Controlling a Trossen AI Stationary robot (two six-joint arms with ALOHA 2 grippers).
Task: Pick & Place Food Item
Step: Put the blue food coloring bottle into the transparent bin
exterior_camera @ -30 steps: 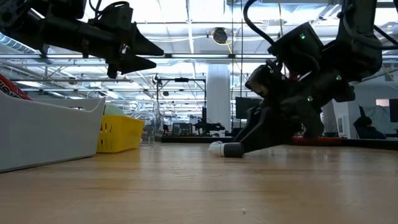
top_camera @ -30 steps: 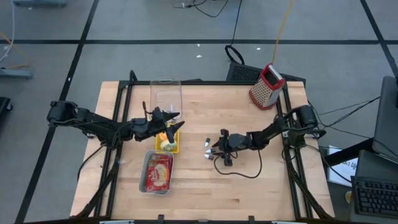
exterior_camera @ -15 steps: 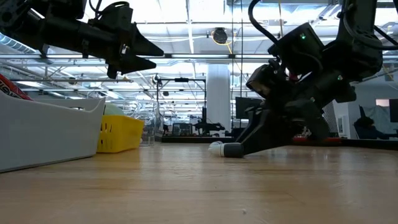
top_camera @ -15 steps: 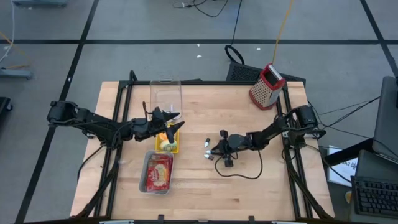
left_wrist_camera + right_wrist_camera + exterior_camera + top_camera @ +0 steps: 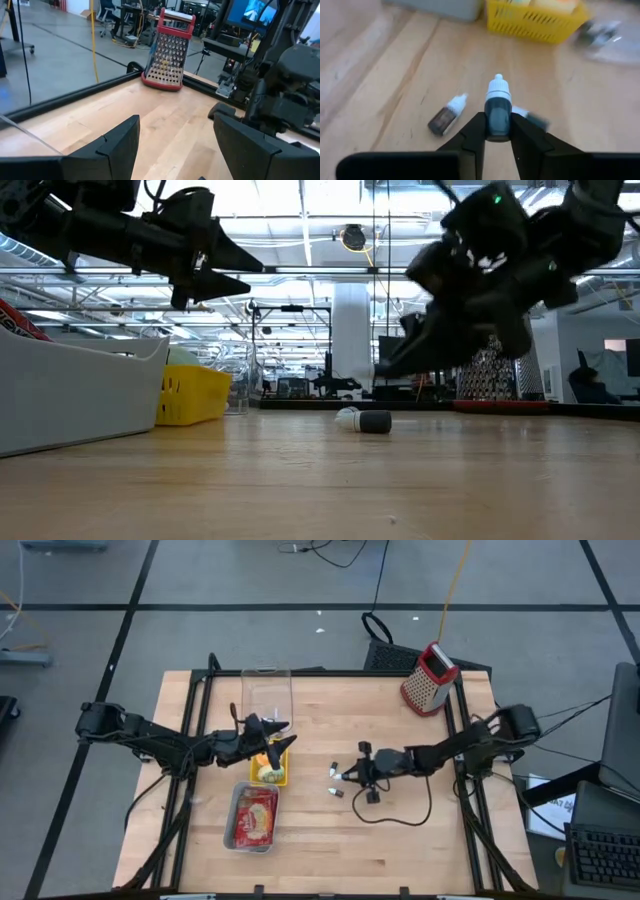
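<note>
Currently the left gripper (image 5: 283, 736) hovers above the yellow basket (image 5: 270, 768) at 9 o'clock of the table (image 5: 400, 840), jaws wide, holding nothing. Near centre a second small dropper bottle (image 5: 447, 114) lies on its side on the wood. Toward 3 o'clock, the right gripper (image 5: 495, 131) is lifted off the table, jaws narrow, pinching one small dropper bottle (image 5: 497, 106).
</note>
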